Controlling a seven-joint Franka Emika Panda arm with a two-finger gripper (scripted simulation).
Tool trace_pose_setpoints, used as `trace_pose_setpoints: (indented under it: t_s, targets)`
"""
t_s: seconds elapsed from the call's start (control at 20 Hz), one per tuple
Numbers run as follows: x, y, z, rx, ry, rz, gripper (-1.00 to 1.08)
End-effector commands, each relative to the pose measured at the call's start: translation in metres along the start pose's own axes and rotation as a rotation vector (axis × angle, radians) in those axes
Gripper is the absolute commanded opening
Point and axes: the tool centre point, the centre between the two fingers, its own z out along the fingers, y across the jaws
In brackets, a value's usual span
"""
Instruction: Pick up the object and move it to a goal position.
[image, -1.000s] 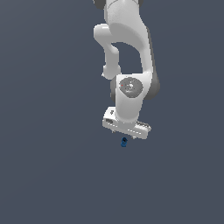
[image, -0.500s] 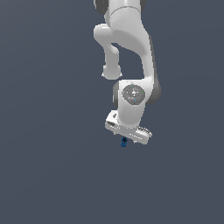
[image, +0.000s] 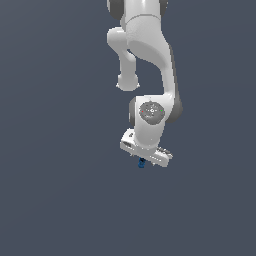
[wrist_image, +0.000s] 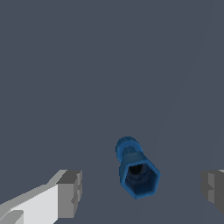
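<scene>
- The floor (image: 55, 190) is the biggest thing. It is flat, plain and dark grey-blue, and it fills both pictures.
- The white arm (image: 145, 55) comes down from the top of the exterior view. It bends at a round grey joint (image: 151, 112) and then points down at the floor.
- The gripper (image: 146, 161) is at the low end of the arm. Its flat white bar is tilted, and the end toward the exterior view's right sits lower.
- In the exterior view the fingers are too small to make out, so that picture does not tell if they are apart or together.
- The wrist view does tell. One grey finger (wrist_image: 70, 193) is on one side and the other grey finger (wrist_image: 213, 189) is on the far side, with a wide gap of floor between them. They are spread far apart and hold nothing.
- The blue thing (image: 141, 162) is the smallest. In the exterior view it is only a tiny blue dot peeking out just under the gripper bar.
- The wrist view shows the blue thing (wrist_image: 135, 169) much better. It has a six-sided end with a dark hole, a thinner neck and a small round end.
- It sits in the gap between the two fingers. It touches neither one, and it is nearer to the finger with the white part behind it.
</scene>
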Motion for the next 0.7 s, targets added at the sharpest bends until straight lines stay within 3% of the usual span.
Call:
trace_pose_setpoints:
  t_s: [0.0,0.45,0.5,0.65]
  targets:
    - [-0.001,0.001,0.014,-0.001,-0.001,0.001,1.00]
    - [0.000,0.000,0.034,-0.001,-0.001,0.003,1.00]
    - [0.000,0.000,0.034,-0.001,-0.001,0.003,-1.00]
    - [0.000,0.000,0.034,-0.001,-0.001,0.003,-1.00]
